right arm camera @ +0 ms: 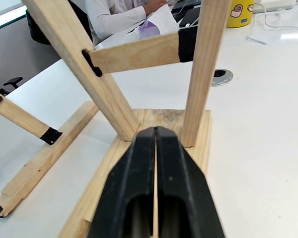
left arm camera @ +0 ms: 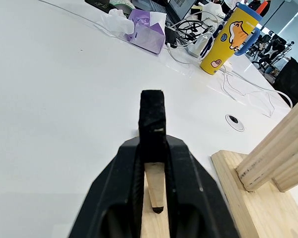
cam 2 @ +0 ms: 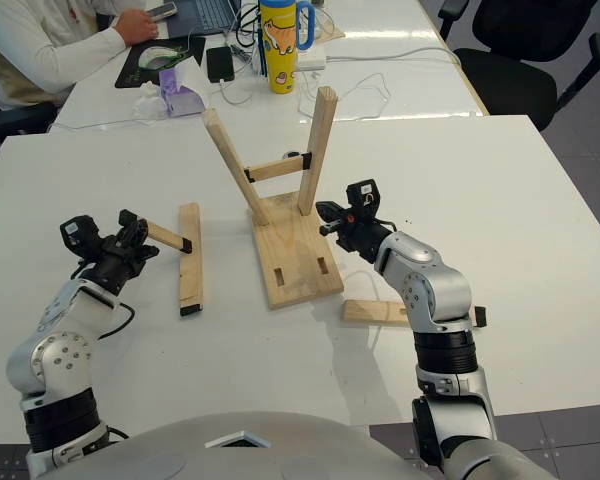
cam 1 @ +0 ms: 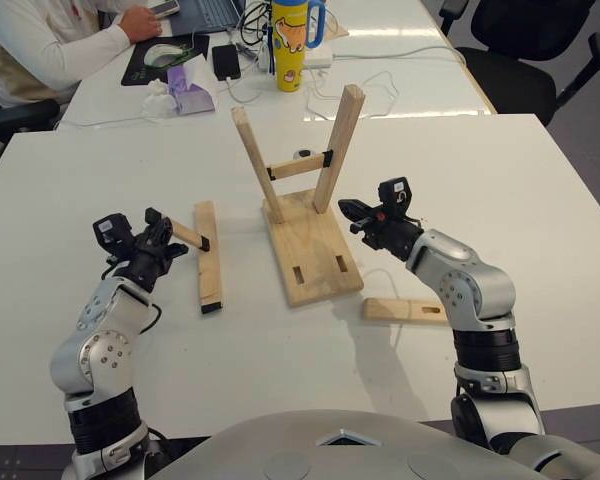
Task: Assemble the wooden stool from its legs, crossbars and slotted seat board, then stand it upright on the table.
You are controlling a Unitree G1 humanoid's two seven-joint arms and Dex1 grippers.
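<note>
The slotted seat board [cam 1: 315,258] lies flat in the middle of the table. Two legs [cam 1: 340,148] stand up from its far end, joined by a crossbar [cam 1: 298,166]. To its left a third leg [cam 1: 209,258] lies flat with a short crossbar [cam 1: 187,234] sticking out of it. My left gripper [cam 1: 163,235] is shut on that crossbar's free end, and the wood [left arm camera: 154,190] shows between its fingers. My right gripper [cam 1: 349,211] is shut on nothing, just right of the seat board by the base of the standing legs [right arm camera: 198,74]. A fourth leg [cam 1: 404,310] lies under my right forearm.
A second table behind carries a yellow mug [cam 1: 291,42], a purple tissue box [cam 1: 190,93], cables and a laptop with a person at it. A cable grommet [cam 1: 302,154] sits behind the stool. An office chair [cam 1: 540,50] stands at the far right.
</note>
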